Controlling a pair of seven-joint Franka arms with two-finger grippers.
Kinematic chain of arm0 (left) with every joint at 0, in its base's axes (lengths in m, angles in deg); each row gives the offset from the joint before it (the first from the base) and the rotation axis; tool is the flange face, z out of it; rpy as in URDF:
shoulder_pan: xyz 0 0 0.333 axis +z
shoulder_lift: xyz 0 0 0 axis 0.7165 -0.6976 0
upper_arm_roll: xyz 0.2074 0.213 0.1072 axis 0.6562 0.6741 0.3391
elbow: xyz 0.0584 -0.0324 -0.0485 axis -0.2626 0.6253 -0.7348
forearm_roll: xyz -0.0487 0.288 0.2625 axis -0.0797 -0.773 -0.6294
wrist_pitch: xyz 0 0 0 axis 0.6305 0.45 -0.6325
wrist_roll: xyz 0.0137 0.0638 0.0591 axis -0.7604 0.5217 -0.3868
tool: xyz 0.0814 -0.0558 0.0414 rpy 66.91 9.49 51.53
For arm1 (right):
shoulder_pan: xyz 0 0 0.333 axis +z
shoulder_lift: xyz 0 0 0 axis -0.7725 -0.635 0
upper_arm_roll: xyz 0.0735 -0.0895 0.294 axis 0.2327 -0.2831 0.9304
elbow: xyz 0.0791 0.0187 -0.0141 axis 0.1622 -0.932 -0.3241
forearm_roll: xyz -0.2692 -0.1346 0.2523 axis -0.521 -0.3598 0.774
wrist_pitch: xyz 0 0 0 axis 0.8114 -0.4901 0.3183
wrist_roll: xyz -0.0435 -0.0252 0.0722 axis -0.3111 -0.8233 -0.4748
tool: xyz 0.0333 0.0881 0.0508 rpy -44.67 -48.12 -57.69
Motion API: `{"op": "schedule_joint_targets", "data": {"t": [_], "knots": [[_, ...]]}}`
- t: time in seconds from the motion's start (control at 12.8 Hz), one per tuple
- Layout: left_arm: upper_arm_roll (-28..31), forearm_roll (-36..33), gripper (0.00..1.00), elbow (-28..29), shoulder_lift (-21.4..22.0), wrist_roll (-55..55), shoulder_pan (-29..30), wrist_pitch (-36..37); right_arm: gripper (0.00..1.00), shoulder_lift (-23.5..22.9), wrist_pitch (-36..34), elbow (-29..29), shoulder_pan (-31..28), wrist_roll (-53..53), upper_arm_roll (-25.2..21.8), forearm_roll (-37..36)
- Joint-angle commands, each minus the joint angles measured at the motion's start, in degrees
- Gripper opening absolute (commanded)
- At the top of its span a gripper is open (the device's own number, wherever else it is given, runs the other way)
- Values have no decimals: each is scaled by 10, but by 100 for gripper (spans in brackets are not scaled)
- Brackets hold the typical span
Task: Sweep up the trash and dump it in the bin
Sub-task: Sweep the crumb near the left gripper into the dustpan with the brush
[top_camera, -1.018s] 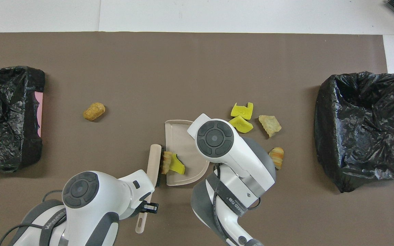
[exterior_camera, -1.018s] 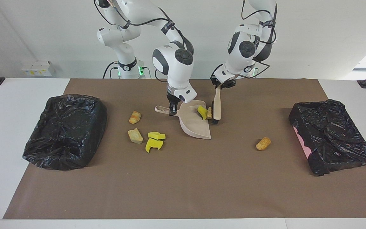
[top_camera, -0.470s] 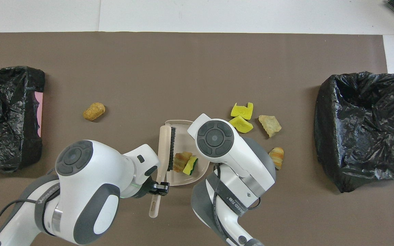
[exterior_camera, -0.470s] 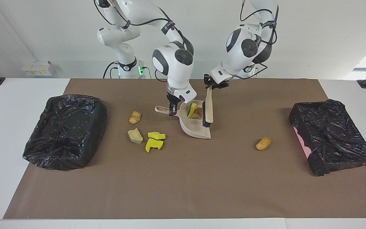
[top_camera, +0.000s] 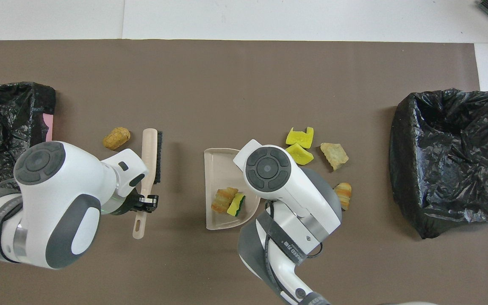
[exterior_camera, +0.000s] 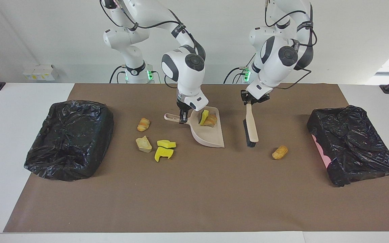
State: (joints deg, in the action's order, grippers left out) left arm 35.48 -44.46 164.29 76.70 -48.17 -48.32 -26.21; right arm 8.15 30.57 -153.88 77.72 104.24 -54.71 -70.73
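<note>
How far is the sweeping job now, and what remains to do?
Done: two pieces of trash lie in the dustpan. In hand: the right gripper holds the dustpan's handle; the left gripper holds the brush beside a brown lump. Left: that lump and four pieces on the mat; nothing visibly dumped in either bin.

You're looking at two glossy white arms, the left arm (exterior_camera: pixel 279 57) and the right arm (exterior_camera: pixel 184 67), each built of rounded, bulbous segments with dark grey bands at the joints. Round dark grey caps with a ring of curved pads around a central disc cover the joint ends. Black cables loop along the upper links, tied down with black straps. Grey lettering runs along a dark band in your overhead view. Green lights glow at both bases.
</note>
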Motion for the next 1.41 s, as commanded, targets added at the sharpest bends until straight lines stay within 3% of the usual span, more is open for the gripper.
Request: {"op": "schedule_joint_targets", "data": {"t": [0.0, 0.31, 0.63, 0.86, 1.33], "knots": [[72, -69, 0, -75, -55, -37, 2, 30, 0, -11, 39, 6, -5, -24, 3, 22], [153, -139, 0, -117, -100, -135, -10, 31, 0, -12, 44, 5, -5, -38, 3, 23], [155, -171, 0, -89, -119, -163, -10, 15, 0, -10, 56, -2, -4, -36, 3, 22], [147, -162, 0, -59, -109, -167, -26, 19, 0, -12, 57, -3, -1, -37, 3, 22], [105, -57, 0, 22, -61, -166, -60, -8, 0, -12, 57, -3, 1, -46, 3, 23]]}}
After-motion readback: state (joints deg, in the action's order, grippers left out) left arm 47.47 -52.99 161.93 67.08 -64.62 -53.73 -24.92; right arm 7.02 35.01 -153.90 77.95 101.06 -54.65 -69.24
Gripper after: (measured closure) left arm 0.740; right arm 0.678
